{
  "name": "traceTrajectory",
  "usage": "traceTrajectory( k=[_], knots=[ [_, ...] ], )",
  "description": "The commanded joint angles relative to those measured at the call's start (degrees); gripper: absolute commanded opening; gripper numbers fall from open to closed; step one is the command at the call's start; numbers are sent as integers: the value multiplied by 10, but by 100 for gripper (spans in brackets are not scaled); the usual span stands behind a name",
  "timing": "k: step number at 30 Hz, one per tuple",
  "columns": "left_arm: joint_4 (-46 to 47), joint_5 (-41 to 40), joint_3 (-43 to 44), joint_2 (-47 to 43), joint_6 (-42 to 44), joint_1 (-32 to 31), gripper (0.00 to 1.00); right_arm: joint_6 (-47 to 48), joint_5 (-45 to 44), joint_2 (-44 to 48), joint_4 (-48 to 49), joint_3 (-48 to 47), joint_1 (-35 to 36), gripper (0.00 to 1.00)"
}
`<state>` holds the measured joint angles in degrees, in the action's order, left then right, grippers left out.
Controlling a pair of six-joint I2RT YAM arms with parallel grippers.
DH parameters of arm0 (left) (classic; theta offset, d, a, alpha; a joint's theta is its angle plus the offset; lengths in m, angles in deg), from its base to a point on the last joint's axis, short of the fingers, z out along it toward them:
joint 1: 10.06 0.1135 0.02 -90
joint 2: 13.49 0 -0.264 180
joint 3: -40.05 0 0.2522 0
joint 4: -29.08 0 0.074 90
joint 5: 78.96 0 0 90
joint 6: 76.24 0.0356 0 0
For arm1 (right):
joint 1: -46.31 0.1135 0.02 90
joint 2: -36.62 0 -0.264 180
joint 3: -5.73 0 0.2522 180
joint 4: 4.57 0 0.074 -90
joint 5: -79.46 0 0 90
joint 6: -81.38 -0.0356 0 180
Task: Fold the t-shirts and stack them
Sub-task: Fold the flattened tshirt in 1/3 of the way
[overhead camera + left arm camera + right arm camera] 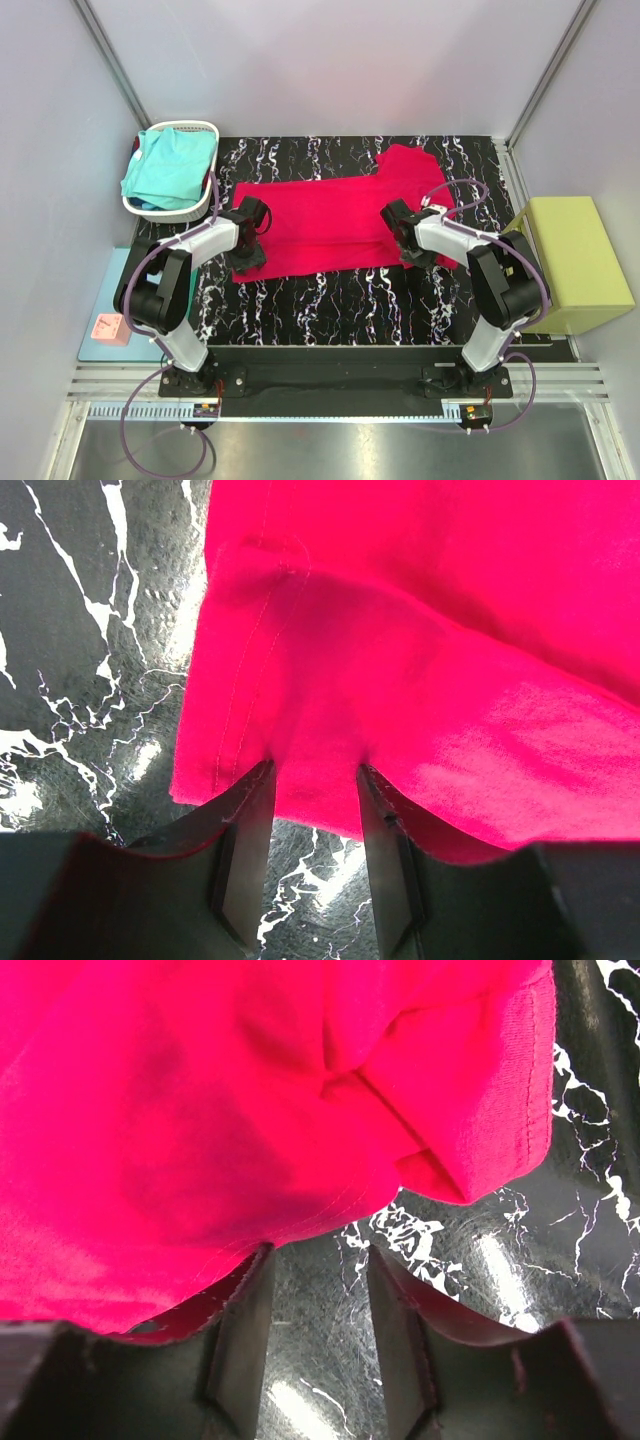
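The crimson-red t-shirt (pixel 330 222) lies spread flat across the black marbled table, one sleeve (pixel 408 160) pointing to the far right. The turquoise t-shirt (pixel 170 165) is bunched in a white basket. My left gripper (pixel 246 262) is at the red shirt's near left corner; in the left wrist view the gripper (pixel 315 765) is open, with the shirt's hem (pixel 300 810) lying across the gap at its fingertips. My right gripper (pixel 412 256) is at the shirt's near right edge. In the right wrist view the gripper (pixel 320 1250) is open over bare table, the hem (pixel 200 1260) touching its left fingertip.
The white basket (pixel 185 126) stands at the far left corner. A yellow-green block (pixel 575 260) sits beyond the table's right edge. A light-blue mat (pixel 95 350) with a pink cube (pixel 108 328) lies at the near left. A folded sleeve (pixel 480 1110) shows by the right gripper.
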<state>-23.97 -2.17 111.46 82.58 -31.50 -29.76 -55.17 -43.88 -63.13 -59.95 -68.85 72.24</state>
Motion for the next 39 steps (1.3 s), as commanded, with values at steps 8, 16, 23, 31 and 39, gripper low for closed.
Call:
traceTrajectory(
  k=[8, 16, 23, 31, 39],
  knots=[
    [11, 5, 18, 1, 8, -2, 43, -21, 11, -19, 19, 3, -12, 27],
    [10, 6, 18, -1, 11, -2, 43, -14, 20, 31, 42, 17, -12, 52],
    [10, 13, 21, 3, 8, -4, 43, -76, 56, 84, 72, 55, -15, 56],
    [5, 13, 24, 2, 14, -9, 43, -182, 129, 88, 189, 133, -19, 48],
    [2, 12, 24, 3, 21, -9, 43, -168, 107, 111, 202, 123, -19, 48]
  ],
)
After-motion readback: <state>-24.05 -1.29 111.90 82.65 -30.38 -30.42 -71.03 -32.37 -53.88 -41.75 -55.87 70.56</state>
